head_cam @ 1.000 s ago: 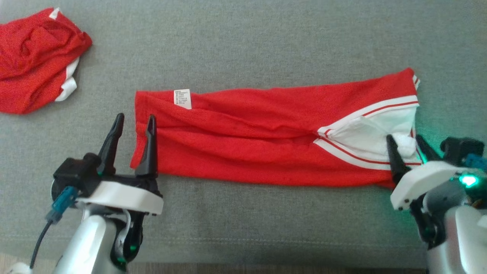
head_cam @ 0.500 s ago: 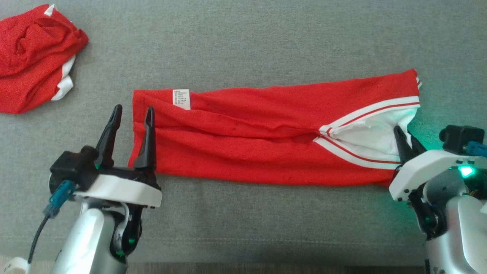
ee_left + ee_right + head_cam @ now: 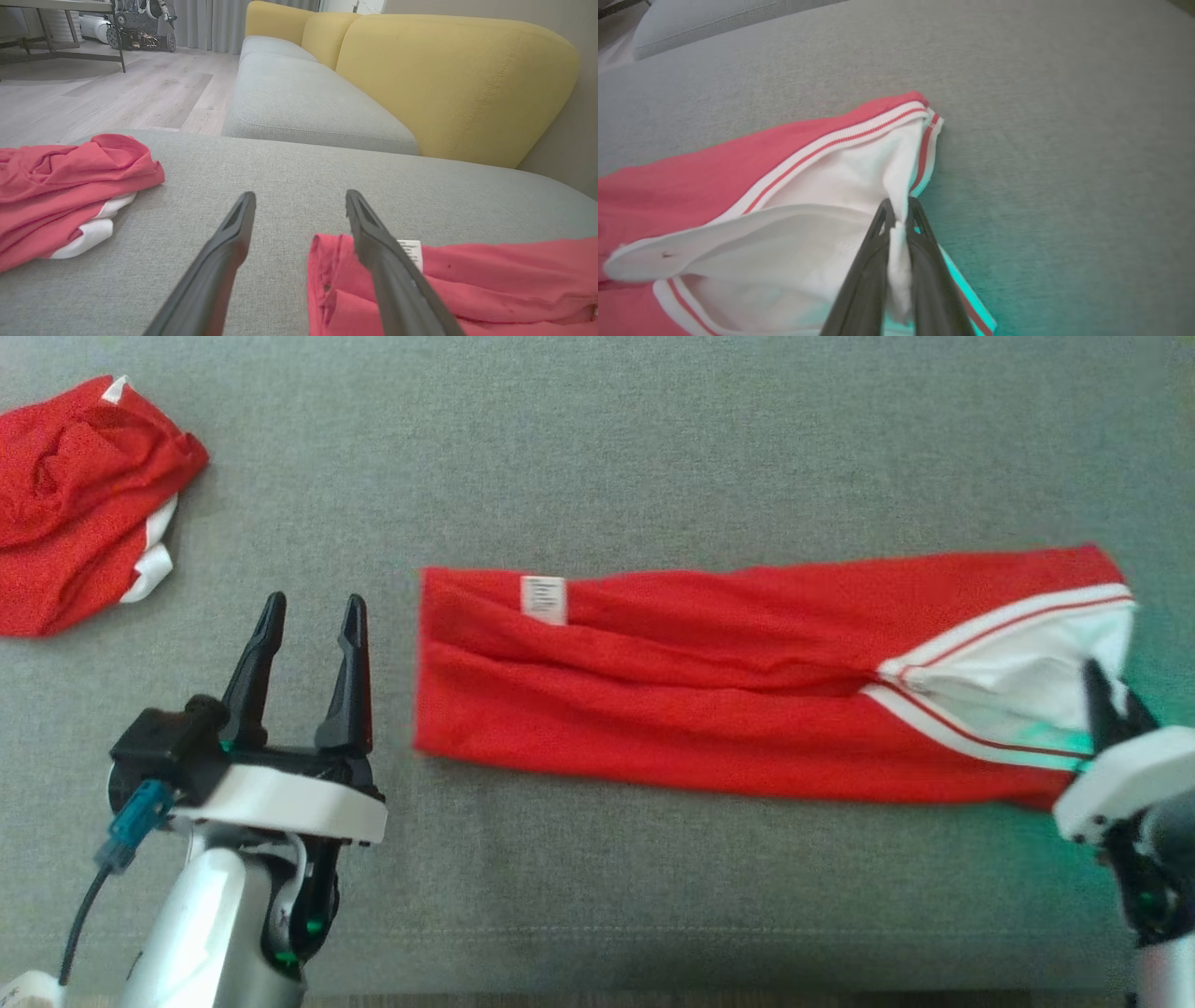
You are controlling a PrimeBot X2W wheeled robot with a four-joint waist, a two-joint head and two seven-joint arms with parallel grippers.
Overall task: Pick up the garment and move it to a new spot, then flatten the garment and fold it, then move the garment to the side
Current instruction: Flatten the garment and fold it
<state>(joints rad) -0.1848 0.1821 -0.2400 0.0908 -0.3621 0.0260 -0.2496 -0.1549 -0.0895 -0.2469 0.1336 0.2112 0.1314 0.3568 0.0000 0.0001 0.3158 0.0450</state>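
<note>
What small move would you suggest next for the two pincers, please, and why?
Probably slide the left pincer rightward onto the left edge of the garment and close. It stands open beside the cloth, not touching, while the right pincer is shut on the white lining at the other end; flattening likely needs both ends held.

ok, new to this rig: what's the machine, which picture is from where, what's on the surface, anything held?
A wheeled robot with two arms works over a grey sofa seat. One picture looks down from its head; the other two come from cameras on each wrist, looking along that gripper's fingers. On the seat lie a long red garment, spread flat, and a crumpled red garment at the far left. The left gripper is open and holds nothing, near the long garment's labelled end. The right gripper is shut, pinching the white fabric at its other end.
</note>
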